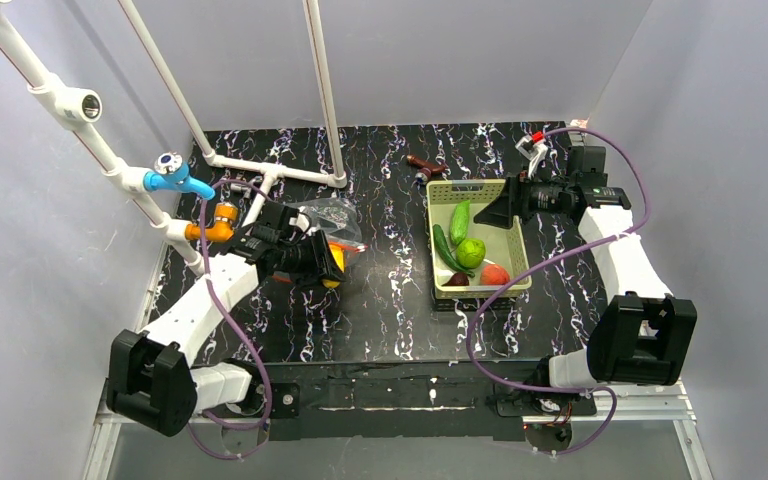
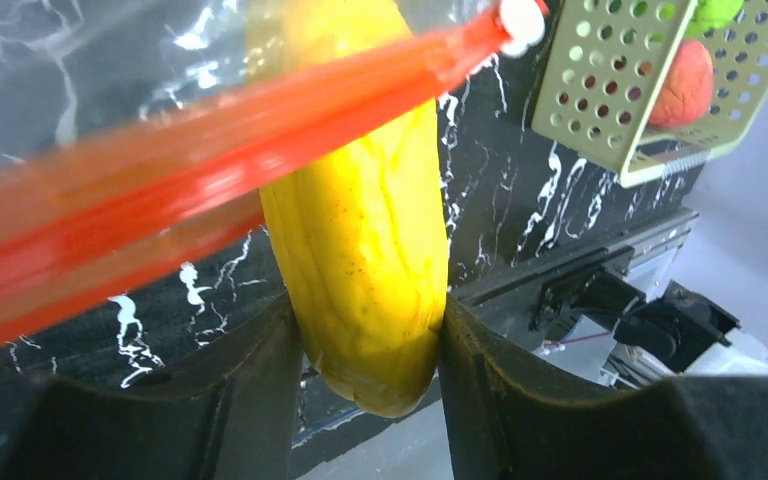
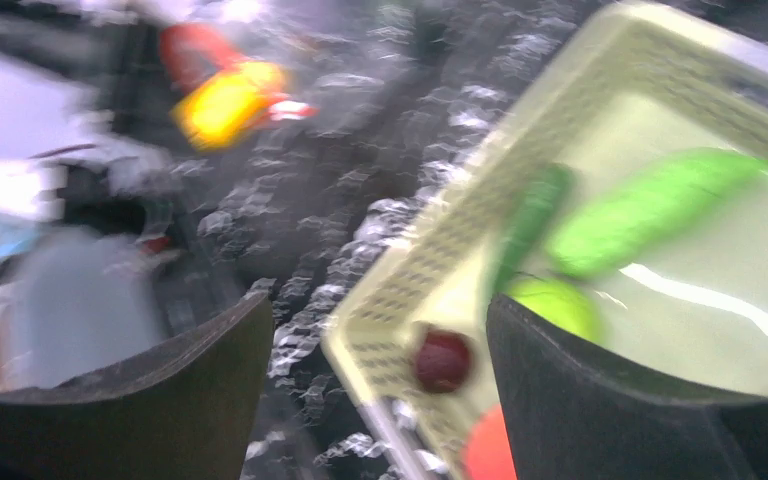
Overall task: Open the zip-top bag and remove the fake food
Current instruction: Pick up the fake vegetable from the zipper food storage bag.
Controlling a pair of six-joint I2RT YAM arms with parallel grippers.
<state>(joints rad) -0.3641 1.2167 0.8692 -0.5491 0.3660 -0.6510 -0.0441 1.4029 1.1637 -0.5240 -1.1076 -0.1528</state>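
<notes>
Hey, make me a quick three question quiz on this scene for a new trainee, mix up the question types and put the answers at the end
1. True or false: the right end effector is open and holds nothing.
2. What does the left end effector grip?
A. a red tomato
B. the yellow piece
C. a purple eggplant
3. Fill in the blank: the dark green cucumber lies in the ____.

Key: 1 true; 2 B; 3 basket.
</notes>
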